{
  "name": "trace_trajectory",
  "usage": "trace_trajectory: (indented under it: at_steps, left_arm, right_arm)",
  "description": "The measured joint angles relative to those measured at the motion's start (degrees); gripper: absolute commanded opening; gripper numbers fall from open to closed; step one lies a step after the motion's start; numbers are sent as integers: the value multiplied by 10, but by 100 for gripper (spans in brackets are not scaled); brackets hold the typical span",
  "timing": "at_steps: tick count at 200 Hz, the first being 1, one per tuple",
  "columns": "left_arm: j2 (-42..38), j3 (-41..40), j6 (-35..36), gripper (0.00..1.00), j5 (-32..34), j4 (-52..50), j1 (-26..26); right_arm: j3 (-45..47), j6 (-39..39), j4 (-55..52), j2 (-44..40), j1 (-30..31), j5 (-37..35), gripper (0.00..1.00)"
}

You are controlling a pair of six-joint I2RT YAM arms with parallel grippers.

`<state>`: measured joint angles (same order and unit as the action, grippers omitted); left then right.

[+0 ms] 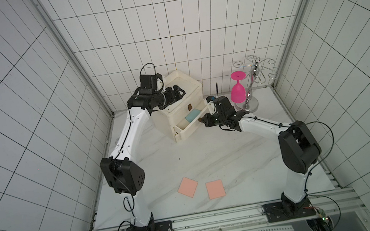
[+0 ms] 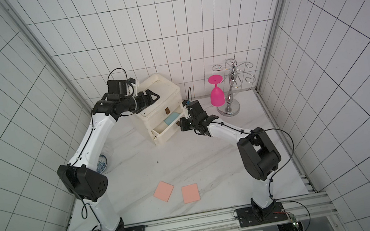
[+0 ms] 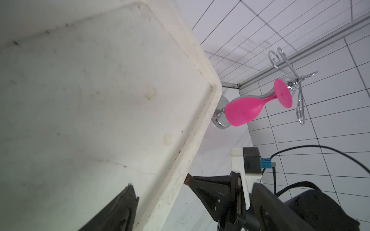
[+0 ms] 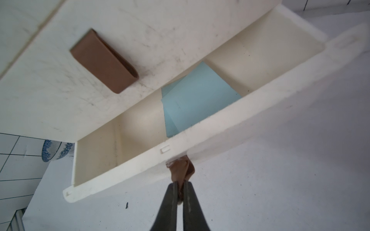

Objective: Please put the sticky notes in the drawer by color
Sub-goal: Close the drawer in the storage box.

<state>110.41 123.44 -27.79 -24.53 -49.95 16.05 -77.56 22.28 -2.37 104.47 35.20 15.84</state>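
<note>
The right hand (image 4: 180, 187) pinches the bendy brown tab (image 4: 181, 170) of the drawer (image 4: 220, 128), which looks light, while the left hand (image 1: 180, 91) is wide open.

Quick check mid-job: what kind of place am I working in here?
Probably a lab test cell, not a home: grid-lined white walls box in a marble-look table, and the left arm and right arm are bolted to an aluminium rail.

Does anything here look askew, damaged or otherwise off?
The brown tab handle of the open drawer looks crumpled where the right gripper pinches it, unlike the flat tab on the drawer above. The two light blue notes lie askew, one overlapping the other at an angle. Nothing looks spilled.
</note>
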Motion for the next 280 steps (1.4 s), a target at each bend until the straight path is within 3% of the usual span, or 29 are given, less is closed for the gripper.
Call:
trace_trajectory:
  at_steps: [25,43,104,166,223,280]
  left_arm:
    - [65,181,-8,92,13,-30,-7]
    - [86,233,-10,92,26,-30,-8]
    - [160,233,-20,91,85,-9,-38]
    - [174,228,0,87,174,89,-69]
    - [235,235,7,86,156,159,-67]
    - [249,233,23,85,110,181,-65]
  right_arm:
    - [-18,-2,13,8,0,14,12]
    - [-58,-6,12,33,0,23,12]
    - [-88,-12,22,45,-4,39,20]
    - [-2,-24,-1,-79,-25,18,23]
    - [53,-11,-13,-100,-74,17,22]
    - [43,15,-5,6,-94,44,19]
